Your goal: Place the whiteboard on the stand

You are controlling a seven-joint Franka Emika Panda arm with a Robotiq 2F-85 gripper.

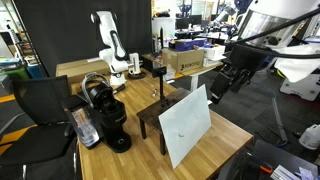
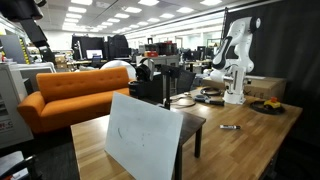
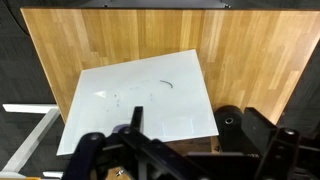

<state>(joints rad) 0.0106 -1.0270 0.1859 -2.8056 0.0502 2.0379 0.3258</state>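
The whiteboard [image 1: 185, 127] is a plain white panel standing tilted on the light wooden table. It leans against the stand [image 1: 152, 110], a small dark low table behind it. Both exterior views show this, with the whiteboard [image 2: 143, 138] in front of the stand [image 2: 193, 123]. My gripper [image 1: 219, 90] hangs in the air beside the table, off to one side of the board and apart from it. In the wrist view the whiteboard [image 3: 140, 100] fills the middle, faintly scribbled. My gripper [image 3: 200, 145] stands open below it with nothing between its fingers. The stand is mostly hidden there.
A black coffee machine [image 1: 106, 116] stands on the table beside the stand. A white robot arm [image 1: 110, 45] and cardboard boxes [image 1: 185, 60] sit at the far end. A black chair [image 1: 40, 105] and an orange sofa [image 2: 80, 92] flank the table.
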